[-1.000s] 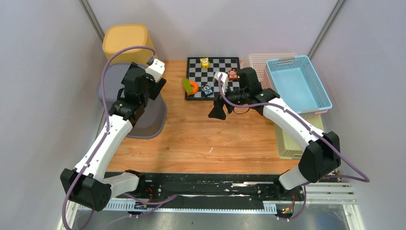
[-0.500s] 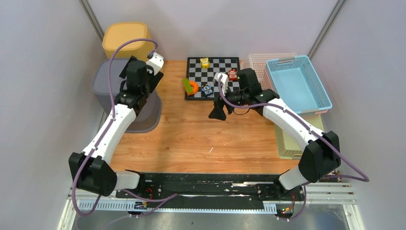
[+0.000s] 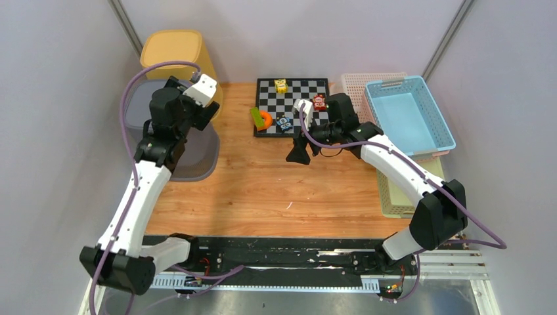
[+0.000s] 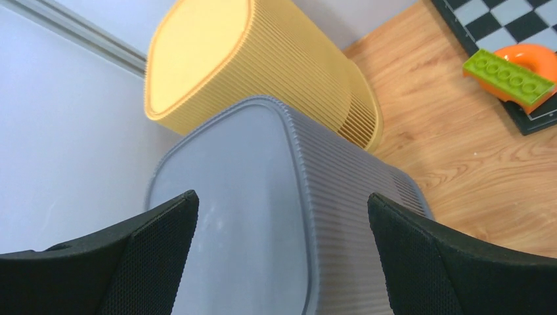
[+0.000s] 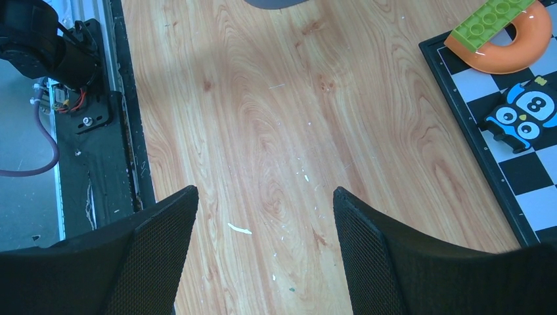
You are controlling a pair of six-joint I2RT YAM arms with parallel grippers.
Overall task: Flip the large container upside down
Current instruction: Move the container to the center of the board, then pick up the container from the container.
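Left wrist view: the large grey container (image 4: pixel 243 164) is seen base-up by the left edge of the counter (image 4: pixel 453 157), the left gripper (image 4: pixel 280 197) held spread above it, apparently since inversion is finished.

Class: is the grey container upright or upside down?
Upside down: the grey container shows a flat base on top, ribbed walls flaring toward the table.

I'm in some robot lab booth: plain grey walls (image 3: pixel 59 98) around a wooden table (image 3: pixel 276 190), with a metal mounting rail (image 3: pixel 295 283) up front.
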